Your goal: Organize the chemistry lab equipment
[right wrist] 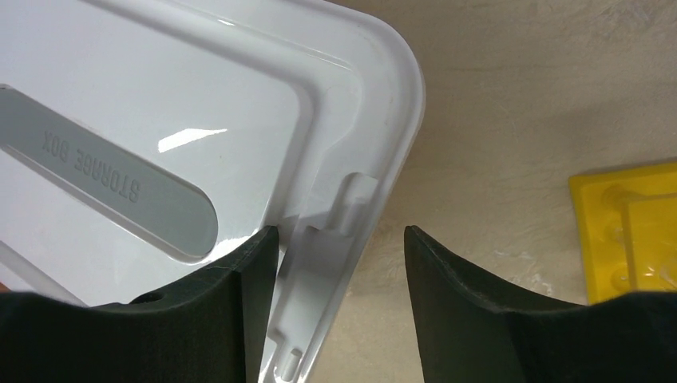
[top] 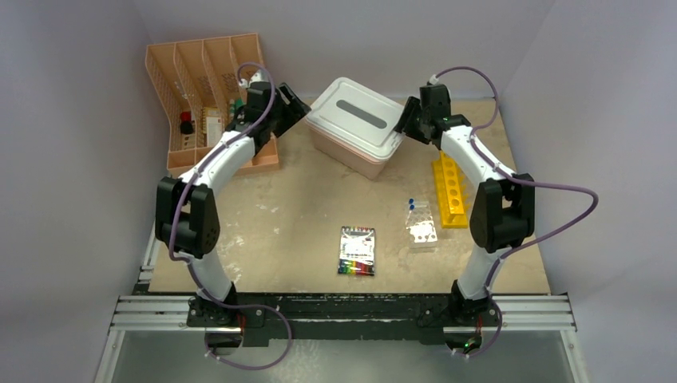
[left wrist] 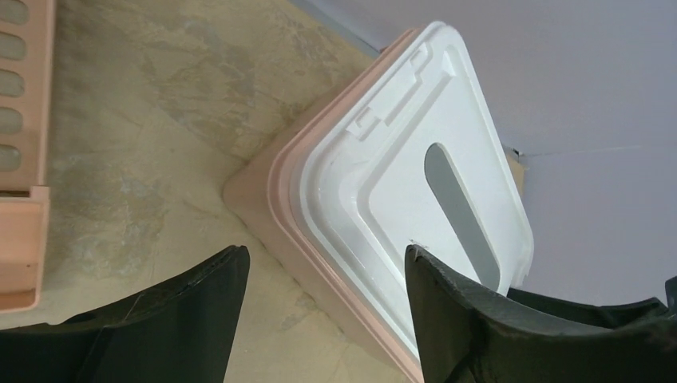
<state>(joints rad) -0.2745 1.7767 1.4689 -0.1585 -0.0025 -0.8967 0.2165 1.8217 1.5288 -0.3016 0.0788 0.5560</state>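
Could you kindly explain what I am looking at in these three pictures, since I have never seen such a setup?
Two white-and-black robot arms stand at a table's near edge. The wide picture looks down from above; the other two come from cameras on each wrist. The left gripper and right gripper are both open, holding nothing, one at each end of a pink storage box with a white lid. On the beige table also sit a peach slotted organizer, a yellow tube rack, a clear tube rack holding blue-capped tubes, and a small clear packet with coloured contents.

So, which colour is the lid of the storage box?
The lid is white with a grey oval strip along its middle, clearest in the right wrist view.
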